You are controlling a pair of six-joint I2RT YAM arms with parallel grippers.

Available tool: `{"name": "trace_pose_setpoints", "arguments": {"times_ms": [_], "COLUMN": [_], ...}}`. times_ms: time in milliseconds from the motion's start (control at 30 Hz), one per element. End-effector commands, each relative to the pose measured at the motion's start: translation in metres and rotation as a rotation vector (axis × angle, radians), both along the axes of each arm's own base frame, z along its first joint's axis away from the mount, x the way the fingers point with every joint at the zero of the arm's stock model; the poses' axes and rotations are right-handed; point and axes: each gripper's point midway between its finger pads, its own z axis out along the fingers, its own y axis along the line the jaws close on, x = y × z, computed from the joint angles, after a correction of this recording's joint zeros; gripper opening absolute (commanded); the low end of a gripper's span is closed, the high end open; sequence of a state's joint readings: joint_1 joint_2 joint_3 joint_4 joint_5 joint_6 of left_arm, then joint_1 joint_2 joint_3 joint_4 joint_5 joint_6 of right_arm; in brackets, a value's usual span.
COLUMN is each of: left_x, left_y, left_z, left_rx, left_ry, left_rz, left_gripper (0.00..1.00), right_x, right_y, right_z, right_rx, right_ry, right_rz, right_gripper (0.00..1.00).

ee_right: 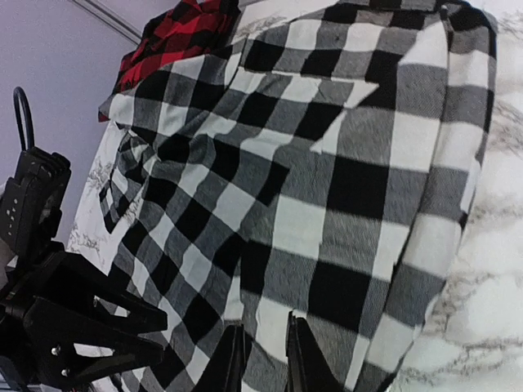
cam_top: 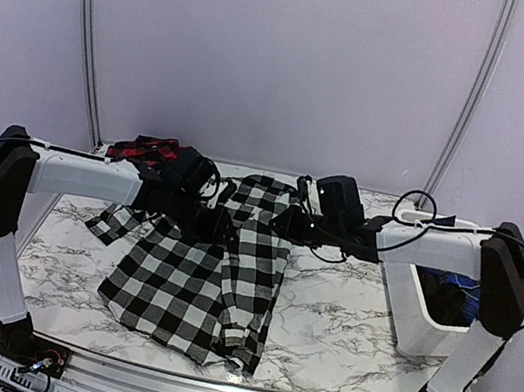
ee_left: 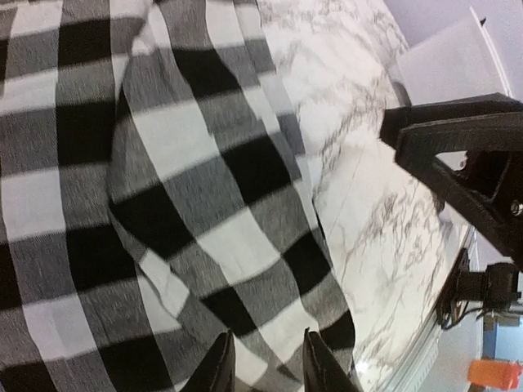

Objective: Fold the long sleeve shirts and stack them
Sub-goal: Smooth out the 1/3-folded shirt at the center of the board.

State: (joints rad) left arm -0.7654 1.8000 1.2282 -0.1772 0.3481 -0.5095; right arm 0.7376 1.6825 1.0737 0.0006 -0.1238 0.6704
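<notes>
Black-and-white shirt (cam_top: 197,276) beneath left hand (ee_left: 268,336) and right hand (ee_right: 265,325); white bin (cam_top: 413,319) holds something blue (cam_top: 451,286).

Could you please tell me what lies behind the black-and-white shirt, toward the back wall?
A bunched red-and-black shirt lies behind the black-and-white shirt, at its far left. The left arm covers part of it.

Lab booth; blank walls (cam_top: 286,58); marble table (cam_top: 343,312)
</notes>
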Motion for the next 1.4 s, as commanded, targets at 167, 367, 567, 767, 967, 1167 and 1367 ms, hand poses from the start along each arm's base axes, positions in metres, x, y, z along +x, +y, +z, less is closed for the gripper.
{"name": "trace_pose_setpoints", "arguments": {"times_ms": [167,367,567,767,967,1167,1367], "left_x": [0.094,0.136,0.151,0.15,0.149,0.149,0.149], "left_y": [-0.023,-0.027,-0.025,-0.023,-0.023,-0.024,-0.025], "left_z": [0.006,-0.036,-0.082,-0.083,-0.072,-0.061,-0.033], "left_rx": [-0.074,-0.045,-0.014,-0.011,-0.022,-0.04,-0.069], "left_ry": [-0.082,-0.054,0.017,0.021,0.01,0.006,-0.027], "left_rz": [0.126,0.193,0.245,0.251,0.25,0.251,0.241], "left_gripper": [0.24,0.19,0.18,0.17,0.17,0.17,0.18], "right_x": [0.111,0.173,0.22,0.246,0.282,0.289,0.29], "right_y": [0.021,0.01,-0.001,-0.012,-0.037,-0.039,-0.043], "right_z": [-0.01,-0.046,-0.072,-0.061,-0.064,-0.094,-0.109], "right_rx": [0.141,0.195,0.238,0.261,0.296,0.317,0.299], "right_ry": [-0.075,-0.039,0.016,-0.003,-0.005,0.043,0.053], "right_rz": [0.071,0.027,-0.026,-0.068,-0.133,-0.148,-0.171], "right_gripper": [0.14,0.13,0.12,0.12,0.12,0.11,0.11]}}
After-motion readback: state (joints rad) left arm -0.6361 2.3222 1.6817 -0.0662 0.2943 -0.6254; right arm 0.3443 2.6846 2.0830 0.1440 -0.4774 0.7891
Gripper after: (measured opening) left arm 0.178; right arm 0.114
